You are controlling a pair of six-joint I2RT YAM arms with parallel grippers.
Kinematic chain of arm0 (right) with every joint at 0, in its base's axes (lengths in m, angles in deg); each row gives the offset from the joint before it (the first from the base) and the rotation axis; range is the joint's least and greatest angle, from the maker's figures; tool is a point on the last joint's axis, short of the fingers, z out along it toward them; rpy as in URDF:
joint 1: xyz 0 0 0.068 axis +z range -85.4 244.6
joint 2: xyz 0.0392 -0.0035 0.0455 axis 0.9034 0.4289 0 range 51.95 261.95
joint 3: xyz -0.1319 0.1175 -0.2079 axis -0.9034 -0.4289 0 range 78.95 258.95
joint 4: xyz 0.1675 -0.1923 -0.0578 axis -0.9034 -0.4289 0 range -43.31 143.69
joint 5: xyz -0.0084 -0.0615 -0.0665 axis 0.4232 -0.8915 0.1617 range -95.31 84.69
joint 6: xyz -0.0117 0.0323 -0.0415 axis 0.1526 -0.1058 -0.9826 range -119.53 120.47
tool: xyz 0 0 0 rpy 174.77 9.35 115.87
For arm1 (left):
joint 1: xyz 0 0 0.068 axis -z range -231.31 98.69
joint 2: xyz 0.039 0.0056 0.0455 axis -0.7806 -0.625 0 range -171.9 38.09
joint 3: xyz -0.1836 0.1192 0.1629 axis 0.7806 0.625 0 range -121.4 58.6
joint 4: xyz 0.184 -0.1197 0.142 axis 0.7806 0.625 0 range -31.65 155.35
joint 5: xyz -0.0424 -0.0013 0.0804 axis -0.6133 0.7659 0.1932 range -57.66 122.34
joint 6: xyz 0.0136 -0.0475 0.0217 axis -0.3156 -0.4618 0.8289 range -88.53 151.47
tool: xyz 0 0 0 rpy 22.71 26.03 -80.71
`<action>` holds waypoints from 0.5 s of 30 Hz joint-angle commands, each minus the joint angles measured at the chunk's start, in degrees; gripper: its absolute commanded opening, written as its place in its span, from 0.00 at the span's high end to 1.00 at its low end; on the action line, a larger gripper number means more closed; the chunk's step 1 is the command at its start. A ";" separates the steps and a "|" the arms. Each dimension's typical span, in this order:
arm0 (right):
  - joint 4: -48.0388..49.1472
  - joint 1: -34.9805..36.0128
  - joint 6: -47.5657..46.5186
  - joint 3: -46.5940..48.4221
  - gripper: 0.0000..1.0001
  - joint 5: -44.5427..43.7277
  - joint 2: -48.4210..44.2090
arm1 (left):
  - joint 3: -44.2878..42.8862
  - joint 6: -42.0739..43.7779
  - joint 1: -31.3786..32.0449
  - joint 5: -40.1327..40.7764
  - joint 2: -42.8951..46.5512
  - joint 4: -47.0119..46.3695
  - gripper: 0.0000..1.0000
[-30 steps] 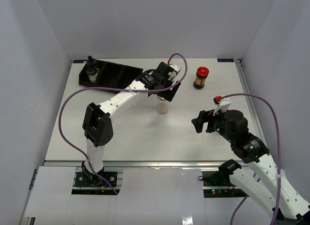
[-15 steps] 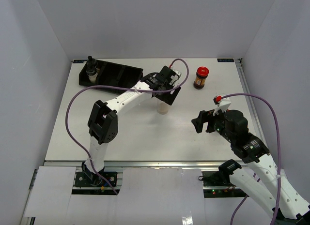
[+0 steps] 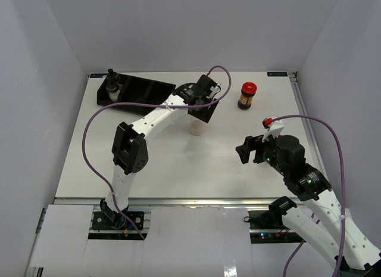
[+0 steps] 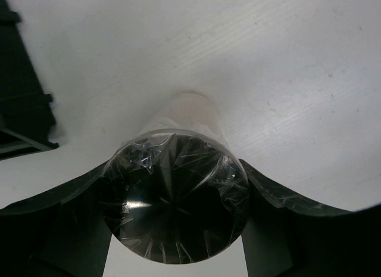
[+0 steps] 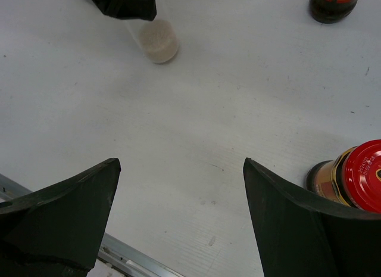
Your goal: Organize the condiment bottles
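My left fingers (image 4: 53,223) clamp the clear jar (image 4: 187,110), upright mid-desk (image 3: 178,170).
Its flat, shiny round lid (image 4: 174,196) sits squarely between them; my right fingers (image 5: 59,211) gape wide, a red-lidded brown jar (image 5: 351,179) standing just beside one of them.

You have four bottles to track. The clear jar (image 3: 195,130) with the flat silver lid (image 4: 174,196) is upright near the middle of the tabletop, a little toward the far edge, its top pinched between the jaws of the left gripper (image 3: 197,118). The clear shaker (image 3: 112,81), black-topped, stands upright by the far left corner. One dark-brown jar (image 3: 247,95) with a red lid stands upright near the far edge, right of centre. The second red-lidded jar (image 3: 269,121) stands upright farther toward the right edge, about mid-depth.
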 commanded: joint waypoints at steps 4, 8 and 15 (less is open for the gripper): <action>1.36 0.05 -0.74 2.16 0.10 -0.67 -0.71 | -12.95 1.23 -9.79 15.29 2.81 -0.91 1.00; 1.25 0.11 -0.74 2.09 0.10 -1.00 -0.48 | -17.33 1.09 -17.09 14.81 3.96 -2.58 1.00; 1.22 0.11 -0.82 2.18 0.10 -1.67 -0.16 | -13.52 -0.54 -27.22 15.45 9.00 -9.83 1.00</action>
